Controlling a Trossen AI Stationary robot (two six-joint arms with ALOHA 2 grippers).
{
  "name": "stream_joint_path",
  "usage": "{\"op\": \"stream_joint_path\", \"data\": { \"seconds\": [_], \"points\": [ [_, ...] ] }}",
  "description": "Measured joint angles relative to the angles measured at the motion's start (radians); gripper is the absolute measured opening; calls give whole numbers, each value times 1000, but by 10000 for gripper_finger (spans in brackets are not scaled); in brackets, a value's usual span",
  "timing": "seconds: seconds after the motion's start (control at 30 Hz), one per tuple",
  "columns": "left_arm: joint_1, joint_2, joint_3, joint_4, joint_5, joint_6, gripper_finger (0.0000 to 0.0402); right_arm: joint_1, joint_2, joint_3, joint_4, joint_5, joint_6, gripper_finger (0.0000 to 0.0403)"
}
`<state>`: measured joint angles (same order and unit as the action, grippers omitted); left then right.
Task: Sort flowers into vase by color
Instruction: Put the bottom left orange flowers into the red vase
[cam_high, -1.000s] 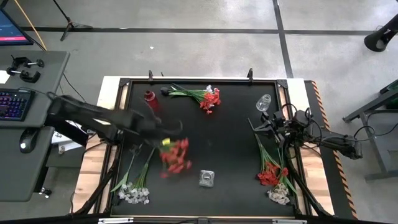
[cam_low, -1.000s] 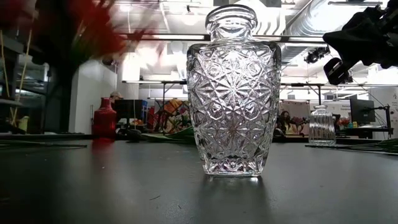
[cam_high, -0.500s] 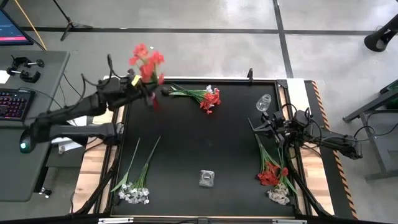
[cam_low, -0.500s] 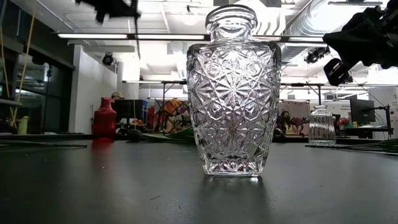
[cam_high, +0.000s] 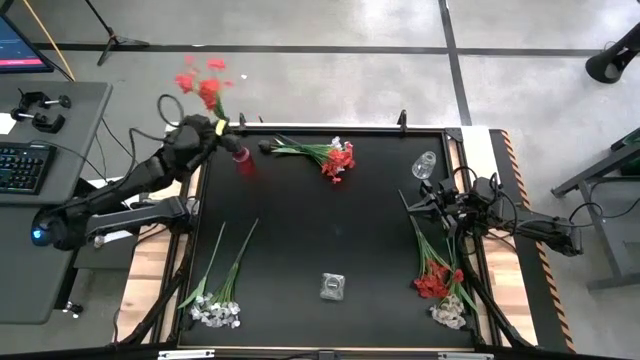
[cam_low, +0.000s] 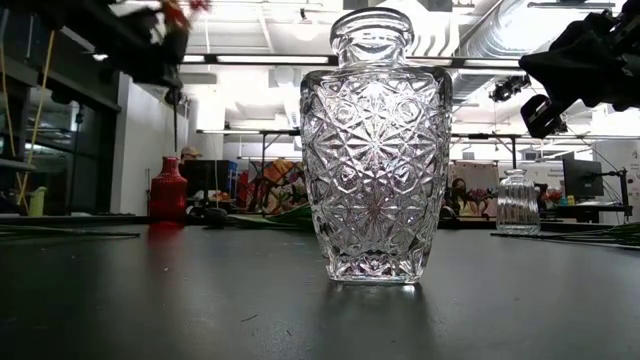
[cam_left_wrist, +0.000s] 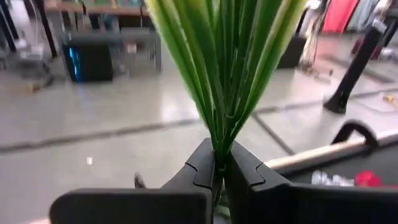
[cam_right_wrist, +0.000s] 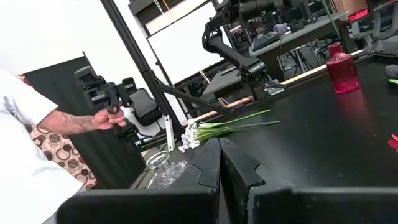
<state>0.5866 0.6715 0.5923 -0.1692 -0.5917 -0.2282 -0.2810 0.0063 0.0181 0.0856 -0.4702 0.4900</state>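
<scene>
My left gripper (cam_left_wrist: 221, 163) is clamped on the green stems of a red flower spray (cam_high: 203, 84), above the red vase (cam_high: 241, 158). My right gripper (cam_right_wrist: 219, 163) is closed on nothing near the small clear vase (cam_high: 425, 164).

Green stems (cam_left_wrist: 227, 68) cut off above — blooms unseen, left gripper (cam_left_wrist: 219, 163) fingertips only

I find no legible text, label, brand, number or sign in any view. The monitor (cam_high: 20, 45) at the desk shows only coloured patches, the keyboard (cam_high: 18, 165) keys are too small to read, and the room behind the table holds no lettering I can make out.
</scene>
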Motion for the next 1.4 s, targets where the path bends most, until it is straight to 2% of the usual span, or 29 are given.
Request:
{"op": "stream_joint_path", "data": {
  "seconds": [0.3, 0.67, 0.8, 1.0, 1.23, 1.4],
  "points": [
    [0, 34, -7, -64, -43, -95, 0, 0, 0, 0, 0, 0, 0, 0],
    [-2, -63, -6, -38, 6, -162, 0, 0, 0, 0, -1, 0, 0, 0],
    [-3, -85, -6, -97, 61, -208, 0, 0, 0, 0, -1, 0, 0, 0],
    [-3, -89, -6, -205, 57, -212, 0, 0, 0, 0, -1, 0, 0, 0],
    [-3, -89, -6, -118, 48, -167, 0, 0, 0, 0, -1, 0, 0, 0],
    [-9, -97, -6, -38, 81, -151, 0, 0, 0, 0, -1, 0, 0, 0]
  ]
}}
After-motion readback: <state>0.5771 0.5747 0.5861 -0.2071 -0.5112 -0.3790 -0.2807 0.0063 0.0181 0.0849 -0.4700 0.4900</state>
